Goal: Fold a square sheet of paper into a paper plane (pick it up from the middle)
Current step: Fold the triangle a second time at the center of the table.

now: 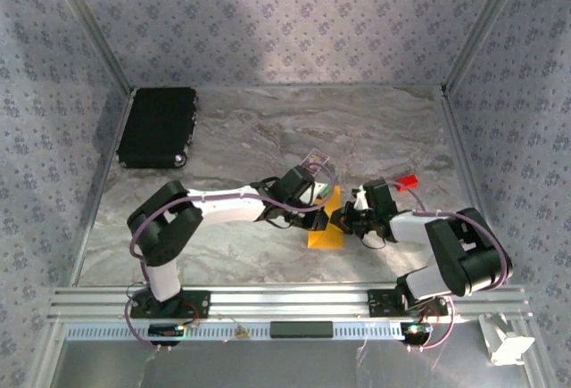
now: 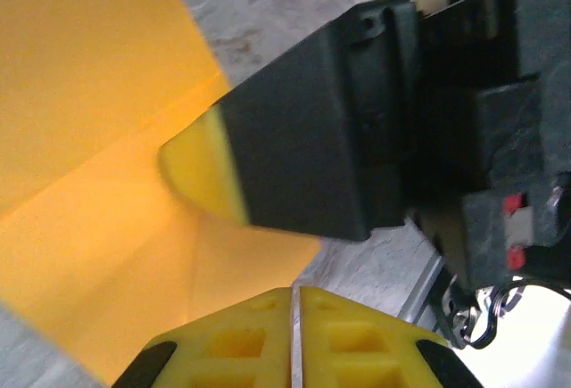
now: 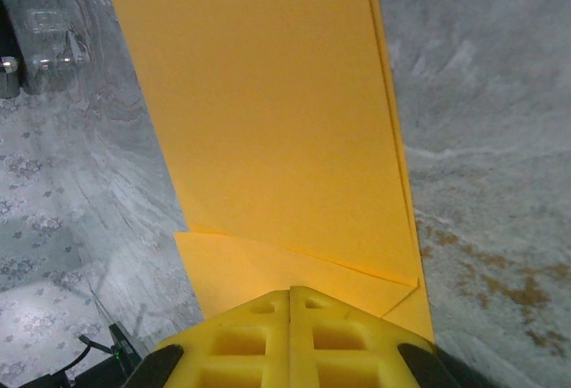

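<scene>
Left side first: our left gripper (image 2: 294, 326) has its yellow fingers slightly open with just a narrow gap between them. The folded orange-yellow paper (image 2: 98, 156) lies right ahead of the tips, and we can't tell if an edge is in there. Moving right, the right gripper (image 3: 291, 317) has its fingers flush together, and the paper strip runs straight away from their tips across the marble table (image 3: 482, 138).

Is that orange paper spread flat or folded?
Folded: the orange paper is a narrow strip with doubled edges along one side and a diagonal flap across its near end.
</scene>
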`<state>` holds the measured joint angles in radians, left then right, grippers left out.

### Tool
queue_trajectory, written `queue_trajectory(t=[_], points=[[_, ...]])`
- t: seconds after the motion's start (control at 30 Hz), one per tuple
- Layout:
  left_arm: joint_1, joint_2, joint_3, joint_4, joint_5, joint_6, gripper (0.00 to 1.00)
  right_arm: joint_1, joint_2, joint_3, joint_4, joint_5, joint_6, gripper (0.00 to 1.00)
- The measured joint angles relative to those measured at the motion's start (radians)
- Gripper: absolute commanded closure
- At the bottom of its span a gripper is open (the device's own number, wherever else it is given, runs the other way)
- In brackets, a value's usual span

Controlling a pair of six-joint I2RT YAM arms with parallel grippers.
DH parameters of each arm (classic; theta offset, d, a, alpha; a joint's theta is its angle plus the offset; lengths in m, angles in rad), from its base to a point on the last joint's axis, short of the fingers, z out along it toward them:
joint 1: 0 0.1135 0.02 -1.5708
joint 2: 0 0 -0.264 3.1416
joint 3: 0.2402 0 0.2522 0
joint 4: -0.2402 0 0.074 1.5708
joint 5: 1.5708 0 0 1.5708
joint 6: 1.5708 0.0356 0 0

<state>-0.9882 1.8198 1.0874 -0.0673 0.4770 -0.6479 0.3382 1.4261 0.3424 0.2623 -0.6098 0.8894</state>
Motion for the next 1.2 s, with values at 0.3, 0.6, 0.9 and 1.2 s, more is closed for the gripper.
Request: queue_trajectory(t=[0.3, 0.6, 0.9, 1.2], points=[[-0.005, 0.14, 0.018, 0.003, 0.009, -0.002, 0.91, 0.001, 0.002, 0.0, 0.004, 0.0, 0.0, 1.0], [0.014, 0.097, -0.071, 0.082, 0.025, -0.027, 0.9, 0.003, 0.006, 0.0, 0.009, -0.001, 0.0, 1.0], [0.023, 0.058, -0.127, 0.086, 0.043, -0.027, 0.9, 0.003, 0.008, 0.0, 0.013, -0.004, 0.0, 1.0], [0.024, -0.019, -0.214, 0.057, 0.028, -0.015, 0.9, 0.003, 0.01, 0.0, 0.015, -0.005, 0.0, 1.0]])
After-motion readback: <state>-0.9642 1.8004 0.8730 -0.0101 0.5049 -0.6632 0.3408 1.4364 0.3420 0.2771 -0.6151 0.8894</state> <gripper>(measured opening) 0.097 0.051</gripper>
